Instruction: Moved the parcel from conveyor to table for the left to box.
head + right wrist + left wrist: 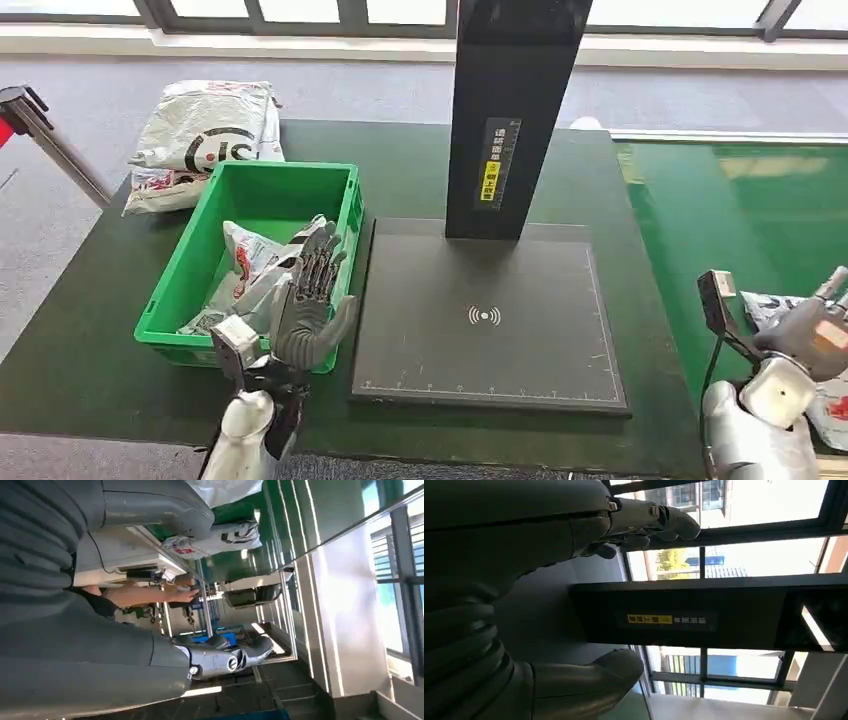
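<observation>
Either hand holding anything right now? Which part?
No. The left hand is spread empty above the green plastic bin; the right hand hovers empty over the green conveyor.

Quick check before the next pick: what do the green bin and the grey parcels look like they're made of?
The green open-topped bin looks like rigid moulded plastic: uniform colour, rolled rim, slight sheen. The grey printed parcel inside it and the one lying on the table behind the bin look like soft plastic-film mailer bags, judging by the wrinkles and glossy creases; what they contain cannot be told.
</observation>
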Controlling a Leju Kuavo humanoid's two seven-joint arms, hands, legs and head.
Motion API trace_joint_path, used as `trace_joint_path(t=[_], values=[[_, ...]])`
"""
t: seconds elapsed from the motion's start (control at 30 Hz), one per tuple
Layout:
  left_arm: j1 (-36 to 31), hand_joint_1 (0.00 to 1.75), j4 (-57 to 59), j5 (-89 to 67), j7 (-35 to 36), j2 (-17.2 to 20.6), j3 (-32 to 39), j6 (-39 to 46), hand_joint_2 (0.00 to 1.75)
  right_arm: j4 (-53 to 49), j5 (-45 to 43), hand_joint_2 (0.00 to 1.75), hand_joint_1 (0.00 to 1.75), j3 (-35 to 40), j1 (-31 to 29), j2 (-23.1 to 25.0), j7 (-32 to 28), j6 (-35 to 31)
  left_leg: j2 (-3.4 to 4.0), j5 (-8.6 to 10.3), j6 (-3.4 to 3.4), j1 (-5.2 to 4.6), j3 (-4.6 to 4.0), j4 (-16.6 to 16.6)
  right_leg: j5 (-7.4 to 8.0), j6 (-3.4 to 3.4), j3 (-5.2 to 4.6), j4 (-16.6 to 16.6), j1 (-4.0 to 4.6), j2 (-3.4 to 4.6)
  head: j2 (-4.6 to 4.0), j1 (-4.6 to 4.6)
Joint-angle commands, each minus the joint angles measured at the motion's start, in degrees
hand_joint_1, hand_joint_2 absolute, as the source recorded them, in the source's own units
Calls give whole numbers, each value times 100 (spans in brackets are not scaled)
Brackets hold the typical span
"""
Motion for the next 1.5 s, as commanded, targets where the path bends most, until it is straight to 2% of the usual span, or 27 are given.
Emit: trace_joint_path(t=[0.03,0.1,0.2,0.47,0.6,0.77,0.87,0.93,1.2,1.3,1.5], values=[[122,0,0,-71,22,97,-18,30,175,1227,-411,175,0,-2570,-787,547,-1204,-2,25,-4,-7,6,26,-15,3,-13,22,-19,8,16,0,2],[96,0,9,-17,22,152,-18,80,175,1721,-589,175,0,-2022,-843,372,-835,-2,22,-5,-6,6,30,-17,4,-13,28,-20,9,13,0,2],[166,0,-66,-36,22,148,50,40,175,2225,-568,175,0,-2435,-1082,348,-1046,-2,39,-7,-4,7,23,-9,7,-8,15,-15,9,34,0,2],[216,0,-90,-30,22,167,104,77,175,2329,-423,175,0,-2488,-1166,368,-970,-2,41,-5,-6,3,25,-15,6,-13,16,-14,5,32,0,2],[236,0,-78,-97,22,180,165,155,175,2204,-176,175,0,-2601,-1098,403,-651,-2,44,-7,-7,4,28,-17,6,-13,19,-16,7,35,0,2],[243,0,-83,-74,22,195,267,140,175,2194,-26,175,0,-2706,-1056,371,-472,-2,20,-4,-4,2,15,-8,1,-7,11,-6,3,16,0,2],[251,0,-95,-79,22,204,276,130,175,2219,37,175,0,-2699,-1070,352,-391,-2,34,-5,-5,4,22,-13,5,-11,15,-14,6,26,0,2],[230,0,-21,-109,22,207,300,173,175,2400,71,175,0,-2548,-1112,249,-23,-2,27,-5,-4,2,13,-6,3,-8,7,-4,4,23,0,2],[275,0,-58,-101,22,270,276,170,175,2771,71,175,0,-2568,-1033,37,335,-2,23,-4,-5,4,21,-12,2,-11,17,-13,6,16,0,2],[253,0,-66,-71,22,292,270,144,175,3125,65,175,0,-2604,-1056,-48,347,77,18,-5,-5,6,19,-9,1,-9,16,-11,7,12,0,2],[253,0,-66,-71,22,292,270,144,175,3125,65,175,0,-2604,-1056,-48,347,77,16,-3,-3,2,9,-5,1,-6,5,-4,3,13,0,2]])
